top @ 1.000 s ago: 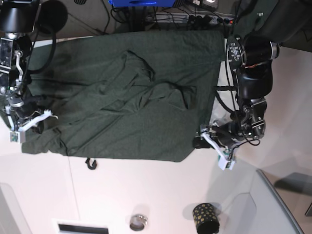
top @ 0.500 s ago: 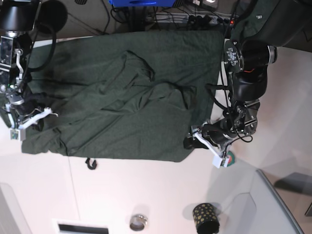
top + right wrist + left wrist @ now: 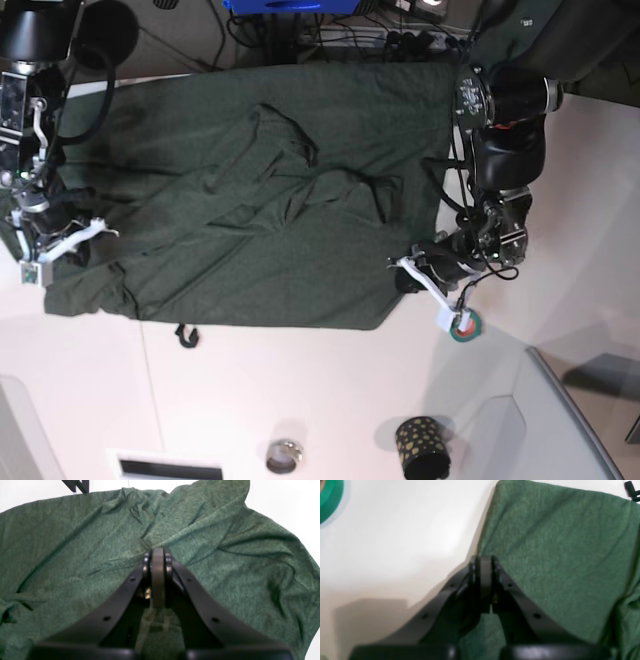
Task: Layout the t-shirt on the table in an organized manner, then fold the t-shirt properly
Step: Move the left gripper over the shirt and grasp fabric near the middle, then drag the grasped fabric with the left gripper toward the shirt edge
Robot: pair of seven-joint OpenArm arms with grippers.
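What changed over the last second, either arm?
The left gripper moved in onto the t-shirt edge and shut on the fabric; it was open beside the hem before. A green tape roll, earlier hidden under it, now shows. The right gripper stays shut on the shirt's other end; the shirt lies as it did.

The t-shirt is a large, plain, dark green garment of soft heathered fabric. It lies spread across the table, mostly flat but rumpled, with a ridge of folds bunched through its middle. Its near edge runs fairly straight, ending in a rounded corner. The table is a smooth white top, bare but for a few small things in front of the shirt, crossed by a thin dark seam.
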